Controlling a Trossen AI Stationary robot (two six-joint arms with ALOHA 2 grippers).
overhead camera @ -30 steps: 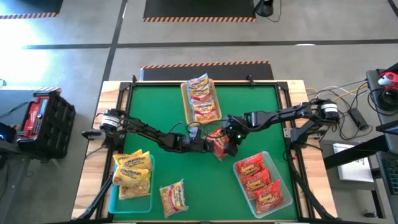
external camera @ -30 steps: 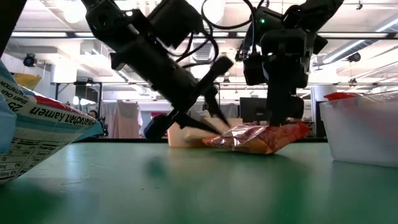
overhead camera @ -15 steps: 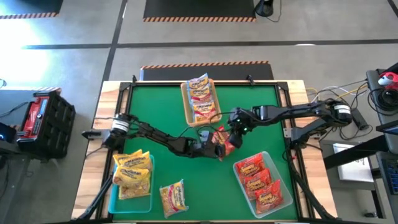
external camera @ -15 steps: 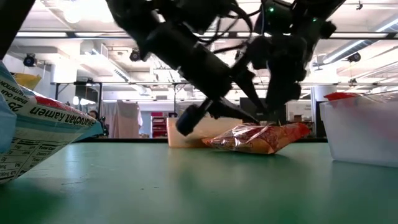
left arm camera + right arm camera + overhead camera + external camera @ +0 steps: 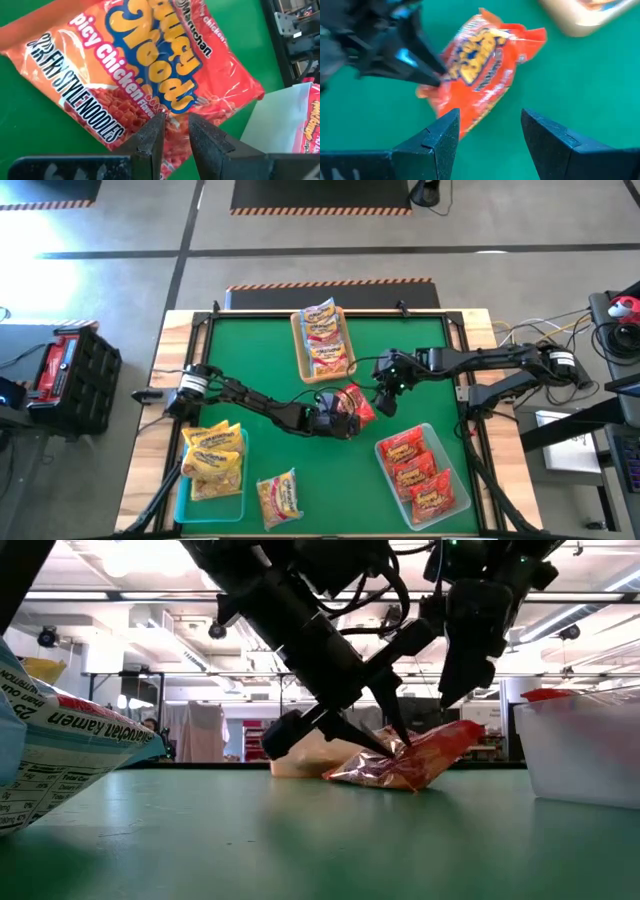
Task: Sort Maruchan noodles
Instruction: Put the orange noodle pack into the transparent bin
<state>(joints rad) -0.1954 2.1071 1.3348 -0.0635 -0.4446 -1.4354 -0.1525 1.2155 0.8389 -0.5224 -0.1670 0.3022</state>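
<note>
Noodles mid-sort: a red packet (image 5: 355, 402) lies at frame centre, one edge pinched by the left gripper (image 5: 345, 420) — its far end tilted up. The right gripper (image 5: 385, 383) hangs released above it. Next: carry it lower right to the tray (image 5: 448, 463) of red packets.

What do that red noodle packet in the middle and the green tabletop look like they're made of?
Red noodle packet: thin glossy plastic film, judging by its creases, crinkled ends and bright highlights. Green tabletop: probably a matte mat or felt-like sheet, evenly coloured with little glare; the weave is not discernible.
</note>
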